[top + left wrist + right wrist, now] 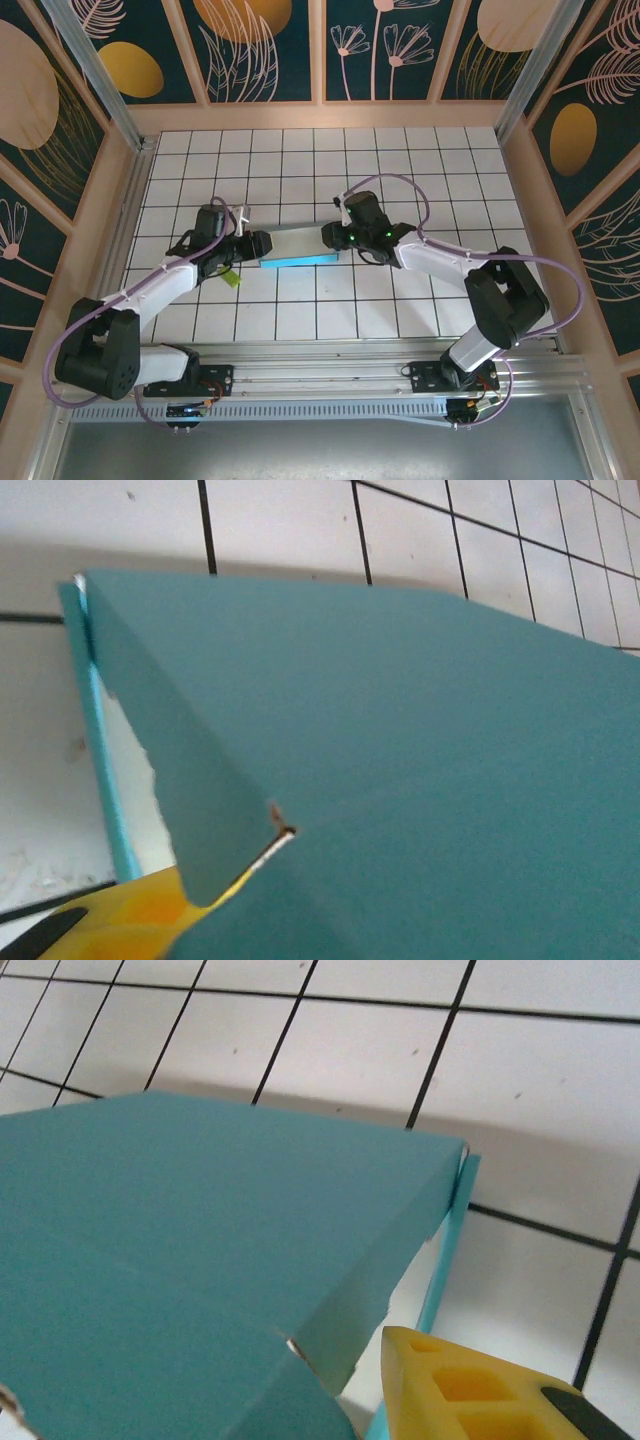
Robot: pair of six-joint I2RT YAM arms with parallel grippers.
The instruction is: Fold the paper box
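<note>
Tiled table (400,150) | paper box (298,252) between left tool (263,243), right tool (329,235) | grips hidden

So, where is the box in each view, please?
Top external: box at mid-table.
Left wrist: box covers the centre and right.
Right wrist: box covers the left and centre.
Shared landmark: the black grid lines of the table.
</note>
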